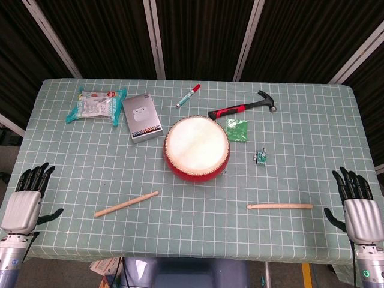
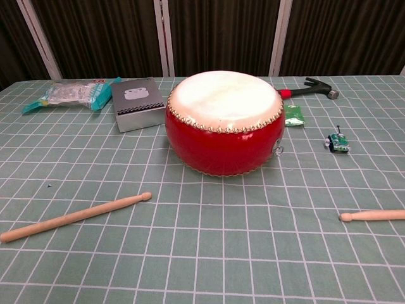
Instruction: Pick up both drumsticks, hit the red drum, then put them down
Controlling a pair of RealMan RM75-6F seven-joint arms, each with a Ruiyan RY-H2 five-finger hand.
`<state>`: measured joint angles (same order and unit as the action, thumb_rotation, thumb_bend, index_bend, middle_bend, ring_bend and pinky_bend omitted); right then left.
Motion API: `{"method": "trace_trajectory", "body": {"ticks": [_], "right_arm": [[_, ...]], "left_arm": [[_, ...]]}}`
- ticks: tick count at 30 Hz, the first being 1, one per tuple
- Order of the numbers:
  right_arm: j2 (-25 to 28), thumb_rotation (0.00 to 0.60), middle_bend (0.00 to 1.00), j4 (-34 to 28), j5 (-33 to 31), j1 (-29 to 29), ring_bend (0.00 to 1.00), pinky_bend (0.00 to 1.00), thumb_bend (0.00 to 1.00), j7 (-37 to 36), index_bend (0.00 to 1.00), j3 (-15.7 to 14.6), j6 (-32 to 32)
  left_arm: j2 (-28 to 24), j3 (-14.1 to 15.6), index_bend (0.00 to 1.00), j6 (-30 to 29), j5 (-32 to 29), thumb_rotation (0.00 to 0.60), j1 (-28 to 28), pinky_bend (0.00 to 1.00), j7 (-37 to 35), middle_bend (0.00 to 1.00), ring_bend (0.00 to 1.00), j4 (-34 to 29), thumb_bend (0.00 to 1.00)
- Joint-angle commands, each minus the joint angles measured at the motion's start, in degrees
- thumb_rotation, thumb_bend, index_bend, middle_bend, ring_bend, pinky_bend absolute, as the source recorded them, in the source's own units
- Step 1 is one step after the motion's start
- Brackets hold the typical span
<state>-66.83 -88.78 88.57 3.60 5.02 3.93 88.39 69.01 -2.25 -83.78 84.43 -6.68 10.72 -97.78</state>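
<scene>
Nothing done yet, we judge. Left drumstick (image 1: pixel 126 203) and right drumstick (image 1: pixel 280 206) both flat on table (image 1: pixel 72 168), near side of red drum (image 1: pixel 197 148). Our left hand (image 1: pixel 25 202) and right hand (image 1: pixel 357 207) empty, fingers spread, at table's near corners, well apart from sticks. Pickup, strike, set-down all remain.
</scene>
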Motion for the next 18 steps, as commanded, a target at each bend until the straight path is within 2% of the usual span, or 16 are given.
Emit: {"method": "trace_trajectory", "body": {"ticks": [1,9,11,13,14,15,17,18], "right_arm": [[0.1,0.6,0.0,-0.1,-0.2,0.1,0.01,0.09,0.28,0.0,0.0,0.1,-0.2],[0.3,0.6,0.0,-0.2,-0.4,0.0,0.01,0.09,0.28,-0.2,0.0,0.1,-0.2],[0.3,0.6,0.0,-0.2,-0.4,0.0,0.01,0.09,0.28,-0.4,0.0,0.1,-0.1],[0.3,0.6,0.0,-0.2,-0.4,0.0,0.01,0.09,0.28,-0.4,0.0,0.1,-0.2],[0.3,0.6,0.0,-0.2,-0.4,0.0,0.01,0.09,0.28,-0.4,0.0,0.1,-0.3],[0.3,0.6,0.0,-0.2,-0.4,0.1,0.01,0.09,0.28,-0.4,0.0,0.1,-0.3],[0.2,0.6,0.0,-0.1,-0.4,0.1,0.01,0.09,0.28,-0.4,0.0,0.1,-0.4],[0.2,0.6,0.0,-0.2,-0.4,0.1,0.01,0.09,0.28,-0.4,0.0,0.1,-0.4]], "left_arm": [[0.0,0.0,0.0,0.3,-0.1,0.6,-0.1,0.01,0.2,0.0,0.0,0.0,0.0],[-0.4,0.4,0.0,0.7,-0.1,0.6,-0.1,0.02,0.8,0.0,0.0,-0.8,0.0],[-0.4,0.6,0.0,1.0,-0.1,0.6,-0.2,0.06,1.4,0.0,0.0,-1.1,0.0],[-0.4,0.6,0.0,1.3,-0.3,0.6,-0.3,0.18,2.0,0.0,0.04,-1.5,0.0],[-0.3,0.5,0.0,1.4,-0.3,0.6,-0.4,0.24,2.3,0.01,0.08,-1.6,0.0],[-0.2,0.4,0.0,1.6,-0.5,0.6,-0.6,0.34,2.4,0.06,0.16,-1.9,0.0],[-0.1,0.1,0.02,2.1,-1.1,0.6,-0.9,0.52,2.6,0.26,0.39,-2.5,0.02],[-0.1,-0.1,0.06,2.5,-1.4,0.6,-1.2,0.64,2.8,0.45,0.57,-3.0,0.05]]}}
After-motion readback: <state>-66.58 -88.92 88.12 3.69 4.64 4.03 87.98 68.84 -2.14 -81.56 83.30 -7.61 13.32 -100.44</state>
